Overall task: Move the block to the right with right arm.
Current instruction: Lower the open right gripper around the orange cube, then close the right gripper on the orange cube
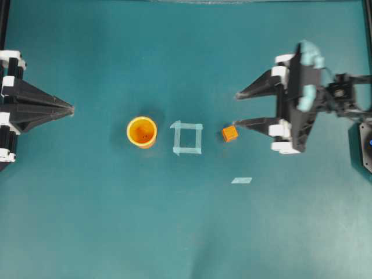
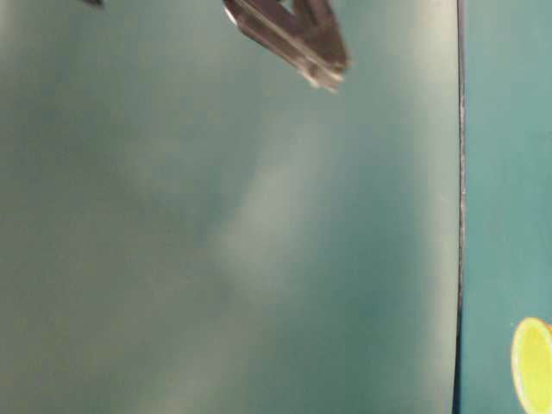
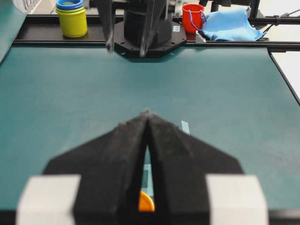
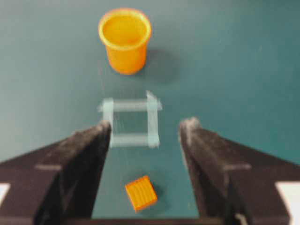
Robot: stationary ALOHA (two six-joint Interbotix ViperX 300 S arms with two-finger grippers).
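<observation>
Here the right claw (image 1: 238, 108) stands spread wide, holding nothing; the block (image 1: 230, 133) sits on the green bench (image 1: 87, 221) just beside its lower fingertip, right of the tape square (image 1: 187, 138); the left claw (image 1: 71, 108) is pressed together.

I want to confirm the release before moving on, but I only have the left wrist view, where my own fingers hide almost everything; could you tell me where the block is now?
Observer: The block lies on the table, to the right of the taped square in the overhead view and outside it.
Operator: Thank you. Is the right gripper holding it?
Observer: No. The right gripper stands open, and in its wrist view the block sits free between the fingers, touching neither.
Operator: And where is the cup relative to the square?
Observer: The cup stands upright on the square's far side from the block, apart from the tape.
</observation>
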